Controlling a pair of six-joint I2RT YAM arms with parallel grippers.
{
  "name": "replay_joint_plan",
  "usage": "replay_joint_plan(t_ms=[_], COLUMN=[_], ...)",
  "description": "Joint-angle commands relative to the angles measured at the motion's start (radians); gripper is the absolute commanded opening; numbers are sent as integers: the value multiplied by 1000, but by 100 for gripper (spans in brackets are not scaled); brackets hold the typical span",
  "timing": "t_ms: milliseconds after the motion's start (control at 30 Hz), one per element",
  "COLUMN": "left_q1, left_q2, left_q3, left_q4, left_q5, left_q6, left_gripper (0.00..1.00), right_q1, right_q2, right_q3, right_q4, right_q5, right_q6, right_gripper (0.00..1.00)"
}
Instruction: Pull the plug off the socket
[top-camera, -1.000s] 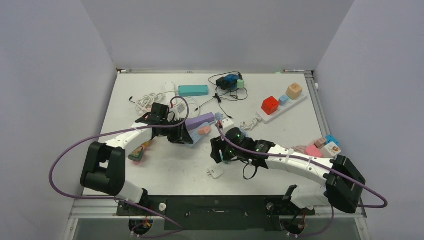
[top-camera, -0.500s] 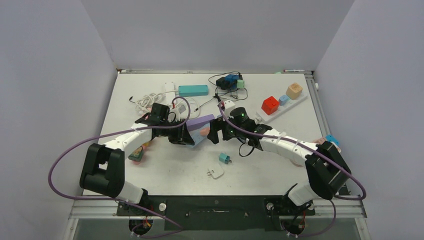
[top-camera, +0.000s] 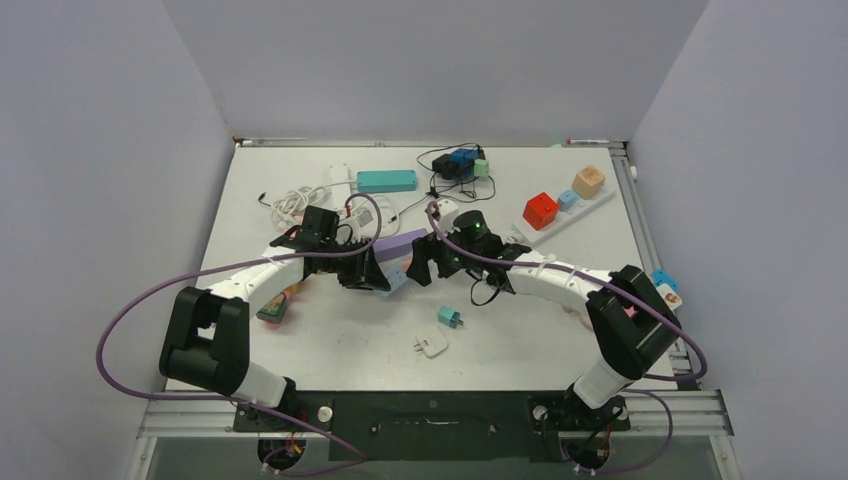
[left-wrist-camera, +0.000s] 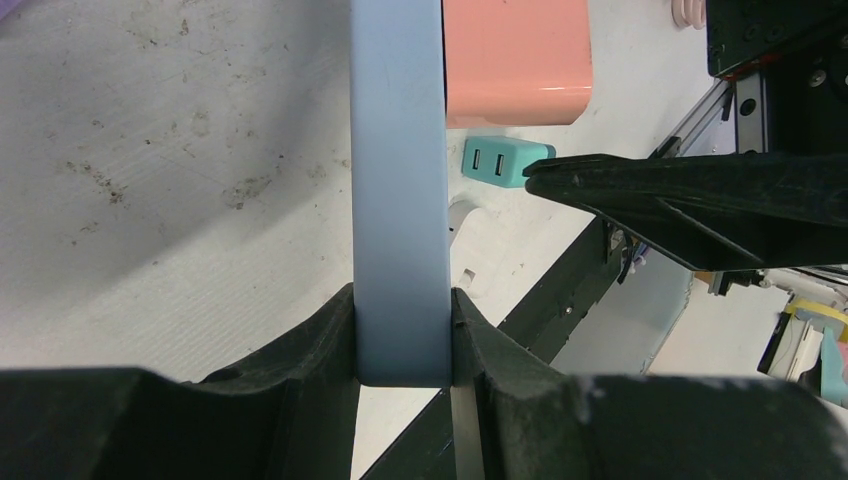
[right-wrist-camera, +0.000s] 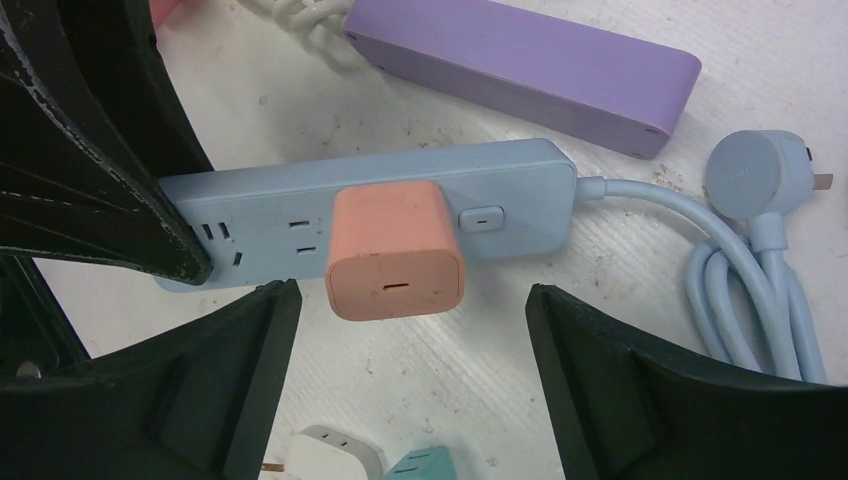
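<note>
The light-blue power strip (right-wrist-camera: 250, 215) is held up above the table with its coiled light-blue cord (right-wrist-camera: 750, 290) to the right. A salmon-pink plug (right-wrist-camera: 395, 250) sits in it, next to the strip's button. My left gripper (left-wrist-camera: 402, 320) is shut on the strip's end (left-wrist-camera: 398, 200). In the top view the left gripper (top-camera: 372, 268) is just left of the plug (top-camera: 407, 262). My right gripper (right-wrist-camera: 410, 300) is open, its jaws wide on either side of the plug and not touching it. In the top view the right gripper (top-camera: 425, 262) is just right of the plug.
A lilac strip (right-wrist-camera: 530, 60) lies just behind the blue one. A teal adapter (top-camera: 449, 317) and a white adapter (top-camera: 431, 345) lie loose nearer the front. A teal strip (top-camera: 386, 181), dark chargers (top-camera: 455, 162), a white cable (top-camera: 295, 200) and a white strip with cube plugs (top-camera: 565, 212) are at the back.
My right gripper has left the teal adapter on the table at the front and moved back and left to the pink plug. My left gripper has stayed shut on the strip.
</note>
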Motion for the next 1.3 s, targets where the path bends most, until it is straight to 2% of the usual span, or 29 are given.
replay_joint_plan(t_ms=[0, 200, 400, 533, 767, 1067, 1167, 1267], left_q1=[-8, -11, -14, -16, -16, -16, -16, -16], left_q2=[-19, -14, -8, -7, -7, -13, -12, -14], left_q3=[14, 15, 17, 17, 17, 17, 17, 17], left_q4=[23, 21, 20, 18, 16, 18, 17, 17], left_q5=[61, 60, 62, 61, 61, 67, 67, 68], left_q6=[26, 26, 27, 29, 29, 31, 31, 31], left_gripper=[0, 0, 0, 0, 0, 0, 0, 0], right_q1=[18, 45, 57, 61, 71, 38, 15, -22], right_q2=[8, 22, 27, 38, 53, 52, 60, 74], right_q3=[43, 48, 30, 32, 41, 17, 6, -15], right_q4=[82, 95, 150, 167, 155, 174, 193, 231], right_q5=[-17, 14, 39, 46, 51, 30, -9, -58], right_q6=[-9, -3, 34, 43, 32, 34, 44, 71], right_gripper=[85, 80, 71, 58, 43, 11, 5, 5])
